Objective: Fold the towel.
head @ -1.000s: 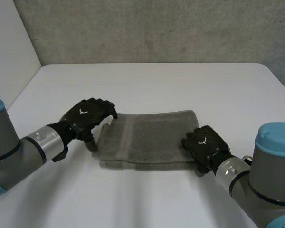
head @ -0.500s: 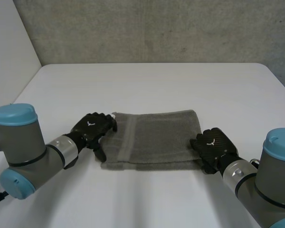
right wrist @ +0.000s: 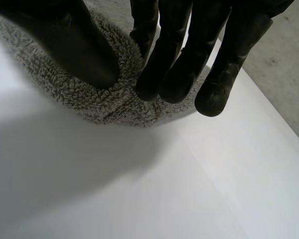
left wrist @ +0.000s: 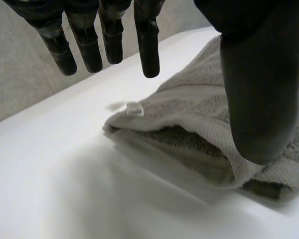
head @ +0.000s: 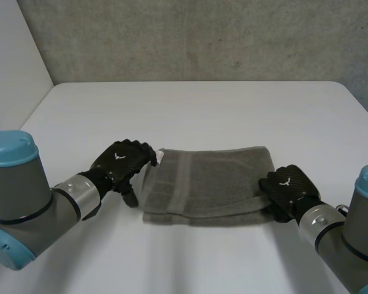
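The right hand (head: 288, 190) is pinching the right edge of the towel (head: 208, 180); the left hand (head: 121, 160) is hanging open at its left edge.

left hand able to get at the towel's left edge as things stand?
Probably yes: the left hand is right at the towel's left edge, open, thumb over the cloth, nothing between. The right hand pinches the opposite edge.

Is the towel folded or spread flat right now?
Folded: the towel lies doubled on the table, two layers gaping at the end by the left hand.
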